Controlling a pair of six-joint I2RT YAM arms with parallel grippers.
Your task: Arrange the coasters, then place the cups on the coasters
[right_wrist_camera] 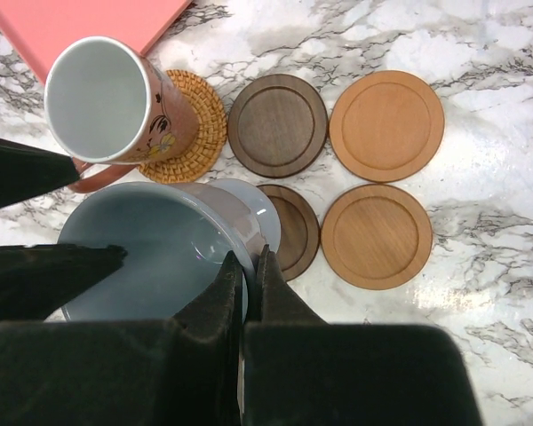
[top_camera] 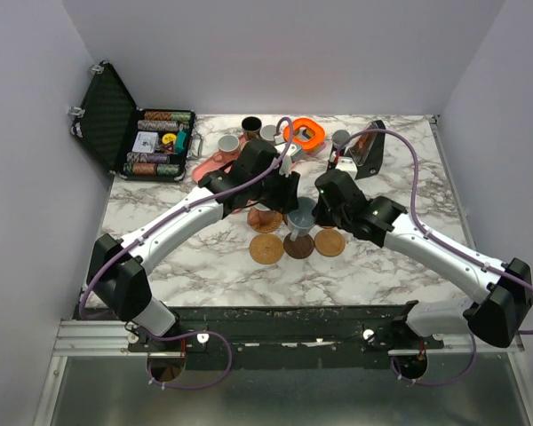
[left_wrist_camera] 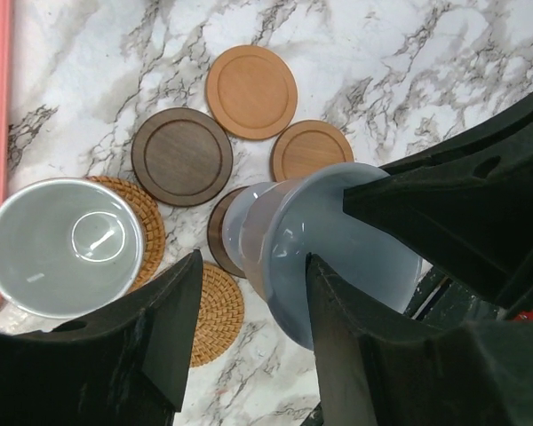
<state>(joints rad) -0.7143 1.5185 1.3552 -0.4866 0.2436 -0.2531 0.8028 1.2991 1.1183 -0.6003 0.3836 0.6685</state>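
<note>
My right gripper [right_wrist_camera: 249, 266] is shut on the rim of the pale blue cup [right_wrist_camera: 151, 257], which hangs tilted with its base over a dark coaster [right_wrist_camera: 298, 232]; I cannot tell if they touch. A pinkish-brown cup [right_wrist_camera: 115, 106] stands on a woven coaster [right_wrist_camera: 200, 120]. My left gripper [left_wrist_camera: 253, 311] is open astride the blue cup's rim, holding nothing. Its fingers [left_wrist_camera: 173, 328] hang above a second woven coaster [left_wrist_camera: 218, 311]. Another dark coaster [right_wrist_camera: 277, 124] and two light tan coasters [right_wrist_camera: 386, 124] [right_wrist_camera: 376, 235] lie bare to the right. From the top camera, both grippers meet at the table's middle around the blue cup [top_camera: 300, 217].
A pink tray [top_camera: 215, 165] lies right behind the coasters. Further back stand several cups [top_camera: 251, 125], an orange ring-shaped object [top_camera: 304, 133] and a black stand [top_camera: 369, 149]. An open black case of poker chips [top_camera: 138, 133] sits at the back left.
</note>
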